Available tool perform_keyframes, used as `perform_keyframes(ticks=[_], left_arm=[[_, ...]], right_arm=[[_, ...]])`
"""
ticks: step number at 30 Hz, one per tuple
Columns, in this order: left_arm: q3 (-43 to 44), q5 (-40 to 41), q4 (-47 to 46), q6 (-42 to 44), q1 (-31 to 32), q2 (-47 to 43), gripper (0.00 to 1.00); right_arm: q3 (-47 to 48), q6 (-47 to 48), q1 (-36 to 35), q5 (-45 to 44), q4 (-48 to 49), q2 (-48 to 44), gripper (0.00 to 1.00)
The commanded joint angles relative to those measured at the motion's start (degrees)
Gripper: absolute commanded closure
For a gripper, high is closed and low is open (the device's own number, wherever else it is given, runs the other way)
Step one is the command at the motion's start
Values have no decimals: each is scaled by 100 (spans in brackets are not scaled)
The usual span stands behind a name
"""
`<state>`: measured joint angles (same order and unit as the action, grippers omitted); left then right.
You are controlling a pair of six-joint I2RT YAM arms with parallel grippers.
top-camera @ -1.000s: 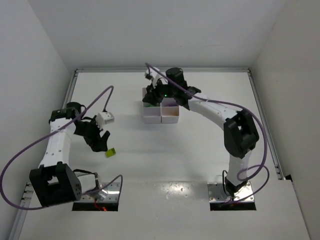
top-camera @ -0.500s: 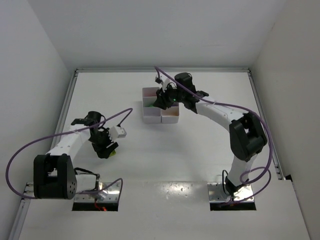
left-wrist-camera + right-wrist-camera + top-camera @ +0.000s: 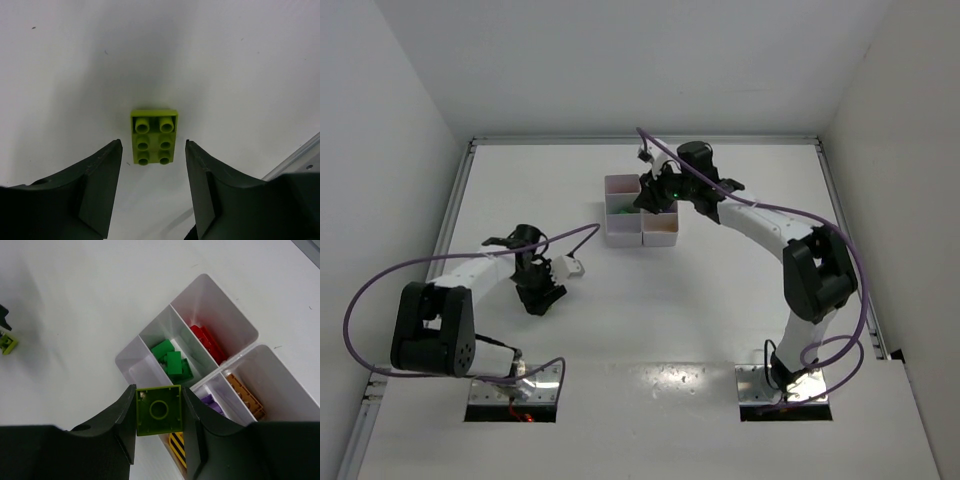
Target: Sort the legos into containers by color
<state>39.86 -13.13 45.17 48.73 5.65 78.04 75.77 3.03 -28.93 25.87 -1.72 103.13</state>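
A lime-yellow lego (image 3: pixel 154 136) lies studs-up on the white table, and its near half sits between the fingers of my left gripper (image 3: pixel 153 146), which is open with a gap on each side. From above, the left gripper (image 3: pixel 540 296) hides that brick. My right gripper (image 3: pixel 159 412) is shut on a lime-green lego (image 3: pixel 158 410), underside toward the camera, just above the white tray (image 3: pixel 131 349). In the top view the right gripper (image 3: pixel 656 194) hangs over the tray (image 3: pixel 620 236). The compartments hold green legos (image 3: pixel 173 362), red (image 3: pixel 207 342), orange-brown (image 3: pixel 244 390), purple (image 3: pixel 212 402) and a striped yellow one (image 3: pixel 178 442).
The tray compartment at the front left (image 3: pixel 137 371) holds nothing. White walls close in the table on the left, back and right. Purple cables (image 3: pixel 380 285) loop off both arms. A metal rail (image 3: pixel 300 152) shows near the left gripper.
My left arm came down over the lime-yellow lego while its jaws narrowed. My right gripper shifted slightly right over the tray, still holding its lego.
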Motion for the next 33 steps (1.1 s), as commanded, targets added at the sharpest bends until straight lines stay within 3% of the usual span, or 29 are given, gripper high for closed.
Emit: perform_keyframes(ticks=[1, 4, 12, 17, 24, 33], left_arm=[[-31, -85, -96, -83, 190, 167, 42], [-31, -85, -149, -83, 191, 431, 57], [276, -40, -210, -249, 139, 792, 73], [742, -585, -210, -653, -143, 608, 97], [1752, -1350, -210, -1909, -582, 379, 100], [1982, -1535, -149, -2201, -820, 194, 100]], right_arm=[[219, 49, 63, -3, 145, -135, 98], [166, 49, 124, -56, 145, -135, 98], [166, 49, 177, 129, 145, -135, 98], [281, -21, -42, 182, 92, 189, 98], [439, -135, -333, 24, 198, 647, 98], [553, -136, -438, 24, 198, 1042, 98]])
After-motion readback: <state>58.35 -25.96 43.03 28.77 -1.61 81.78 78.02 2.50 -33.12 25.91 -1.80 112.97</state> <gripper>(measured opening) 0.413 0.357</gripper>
